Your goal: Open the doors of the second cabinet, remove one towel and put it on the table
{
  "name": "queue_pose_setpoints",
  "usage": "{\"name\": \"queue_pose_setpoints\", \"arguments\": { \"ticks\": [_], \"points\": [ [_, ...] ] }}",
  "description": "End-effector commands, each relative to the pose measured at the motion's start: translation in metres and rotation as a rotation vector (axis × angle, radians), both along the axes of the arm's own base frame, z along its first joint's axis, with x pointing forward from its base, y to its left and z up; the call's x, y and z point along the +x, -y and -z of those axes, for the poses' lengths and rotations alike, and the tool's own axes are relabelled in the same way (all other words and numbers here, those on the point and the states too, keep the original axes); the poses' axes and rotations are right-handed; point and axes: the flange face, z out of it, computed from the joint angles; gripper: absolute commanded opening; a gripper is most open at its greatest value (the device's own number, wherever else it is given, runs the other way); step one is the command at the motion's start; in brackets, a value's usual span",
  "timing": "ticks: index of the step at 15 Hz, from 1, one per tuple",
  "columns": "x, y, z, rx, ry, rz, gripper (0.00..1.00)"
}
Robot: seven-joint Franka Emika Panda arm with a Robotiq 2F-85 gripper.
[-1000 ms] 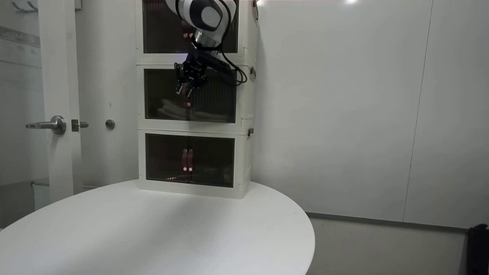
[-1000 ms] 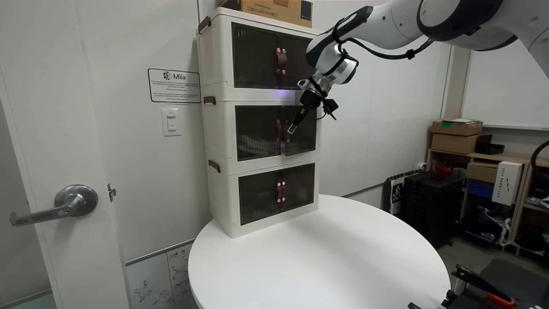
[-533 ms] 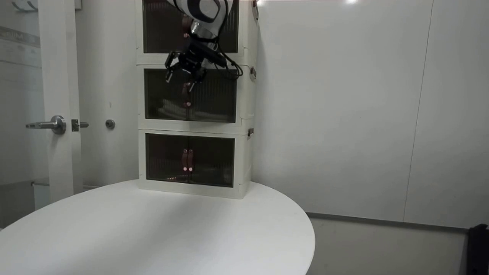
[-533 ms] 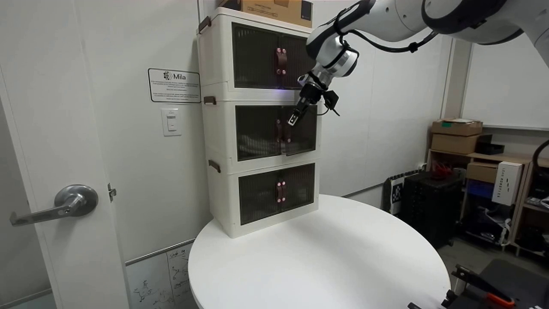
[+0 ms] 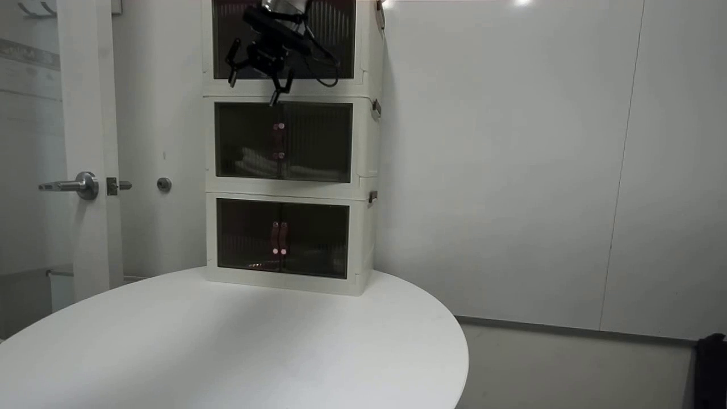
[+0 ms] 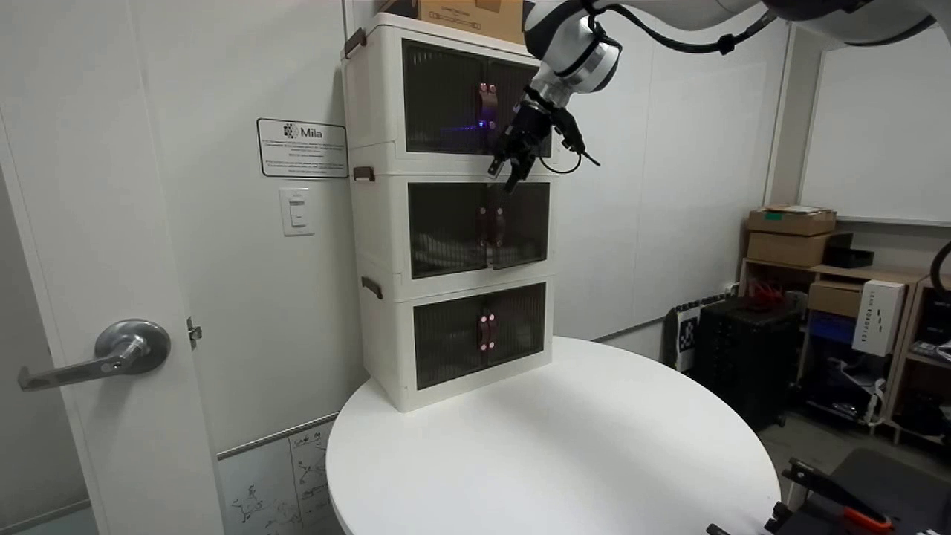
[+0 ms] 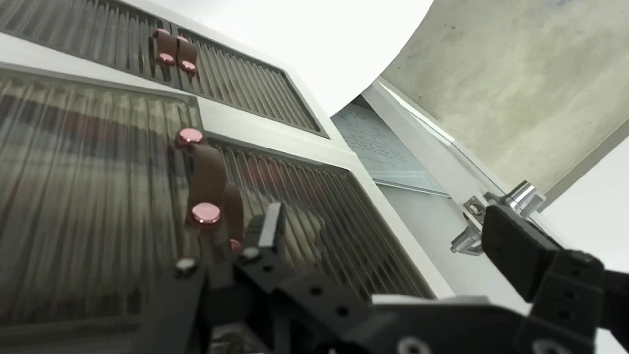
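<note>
The second cabinet [image 5: 284, 186] is the middle box of the stack. Its dark doors [image 5: 318, 142] meet at reddish-brown latches [image 6: 490, 227]. One door [image 7: 98, 206] stands slightly proud of the frame in the wrist view; the door beside it sits flush. Behind the tinted panels a pale folded towel [image 5: 255, 163] shows dimly, also in an exterior view as a pale towel shape [image 6: 438, 249]. My gripper [image 5: 254, 88] is open, tilted downward in front of the seam between top and middle boxes, above the latches. Nothing lies between its fingers [image 7: 516, 250]. The round white table [image 5: 244, 341] carries the stack.
Like boxes stand above and below: the top cabinet [image 6: 371, 96] and the bottom cabinet [image 6: 383, 342]. A cardboard box [image 6: 472, 18] rests on top. A room door with a metal handle [image 6: 130, 353] is beside the stack. Dark equipment [image 6: 877, 490] sits close to the table's edge.
The gripper's fingers have spread from nearly together at the middle latches to wide apart. The arm has risen, uncovering both latches. The doors look unmoved.
</note>
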Motion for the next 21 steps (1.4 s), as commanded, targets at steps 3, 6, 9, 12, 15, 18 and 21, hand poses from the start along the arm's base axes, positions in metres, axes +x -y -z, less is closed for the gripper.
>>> {"name": "queue_pose_setpoints", "arguments": {
  "ticks": [3,6,9,12,15,18,21],
  "points": [
    [-0.016,-0.014,-0.024,-0.082,-0.196,0.174,1.0],
    [-0.007,-0.016,-0.026,-0.113,-0.231,0.236,1.0],
    [0.004,-0.012,-0.022,-0.137,-0.261,0.293,1.0],
    [0.018,-0.005,-0.009,-0.147,-0.294,0.342,1.0],
    [0.034,0.004,0.002,-0.16,-0.289,0.395,1.0],
    [0.045,0.007,0.004,-0.179,-0.26,0.435,1.0],
    [0.052,0.007,-0.001,-0.197,-0.213,0.465,1.0]
  ]
}}
